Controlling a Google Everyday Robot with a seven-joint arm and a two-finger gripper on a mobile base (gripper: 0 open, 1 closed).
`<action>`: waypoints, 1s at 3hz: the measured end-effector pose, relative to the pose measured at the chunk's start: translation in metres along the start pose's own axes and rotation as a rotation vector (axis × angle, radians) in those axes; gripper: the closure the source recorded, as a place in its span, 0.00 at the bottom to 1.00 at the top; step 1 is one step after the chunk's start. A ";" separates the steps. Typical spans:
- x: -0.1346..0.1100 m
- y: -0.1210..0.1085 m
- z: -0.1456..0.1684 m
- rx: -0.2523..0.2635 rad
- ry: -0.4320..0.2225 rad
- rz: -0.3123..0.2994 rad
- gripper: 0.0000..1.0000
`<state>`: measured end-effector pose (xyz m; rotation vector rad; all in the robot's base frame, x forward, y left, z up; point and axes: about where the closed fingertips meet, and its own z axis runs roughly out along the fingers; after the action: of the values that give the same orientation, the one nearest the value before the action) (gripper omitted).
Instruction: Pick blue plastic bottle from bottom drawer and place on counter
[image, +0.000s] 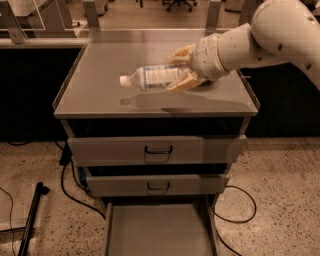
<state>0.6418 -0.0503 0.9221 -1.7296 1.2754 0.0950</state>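
Note:
The blue plastic bottle (152, 78), clear with a white cap and pale label, lies sideways in the air just above the counter (100, 75), cap pointing left. My gripper (184, 70) is shut on its right end, coming in from the right on a white arm. The bottle casts a shadow on the counter's front middle. The bottom drawer (160, 232) is pulled open below, and its grey floor shows nothing on it. The white bowl seen earlier is hidden behind my arm.
Two upper drawers with black handles (158, 149) are closed. Black cables (70, 185) trail on the speckled floor at both sides of the cabinet. A dark rod (32, 220) leans at the lower left. Lab benches stand behind.

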 end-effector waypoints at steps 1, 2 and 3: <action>-0.026 -0.015 0.007 0.019 0.015 0.037 1.00; -0.012 0.000 0.057 0.031 0.073 0.159 1.00; 0.021 0.001 0.104 0.012 0.132 0.214 1.00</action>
<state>0.6965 0.0094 0.8529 -1.6063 1.5535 0.0991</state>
